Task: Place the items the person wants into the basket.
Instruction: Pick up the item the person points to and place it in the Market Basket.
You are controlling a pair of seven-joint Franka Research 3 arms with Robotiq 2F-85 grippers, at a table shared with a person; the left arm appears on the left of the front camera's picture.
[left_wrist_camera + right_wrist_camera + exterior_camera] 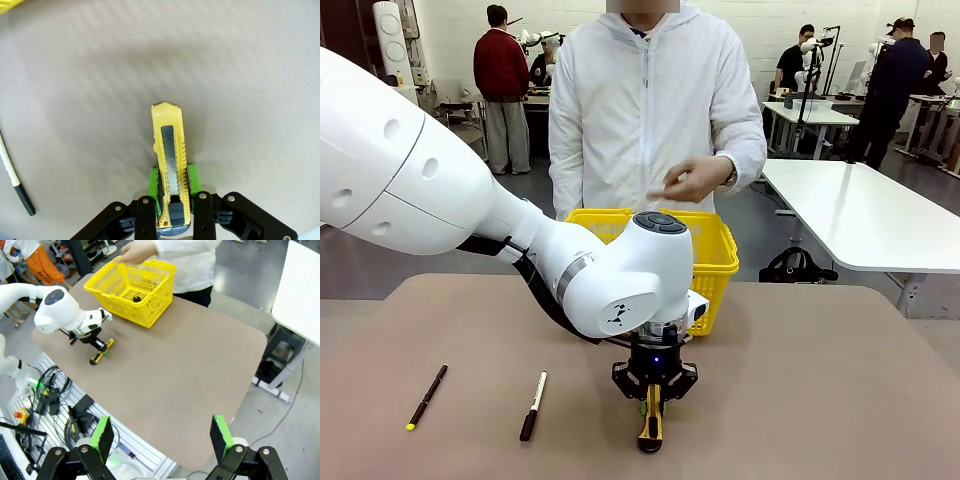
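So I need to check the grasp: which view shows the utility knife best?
The left wrist view: the utility knife sits large between the left gripper pads. The front view shows its end below the wrist; the right wrist view shows it small.

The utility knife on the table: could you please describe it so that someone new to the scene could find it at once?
Start at the yellow basket at the table's far edge, in front of the person in white. Nearer the robot, the left gripper is clamped on the slim yellow-and-black utility knife, which lies on the table. The pen and marker to its left are thinner, partly black, and untouched.
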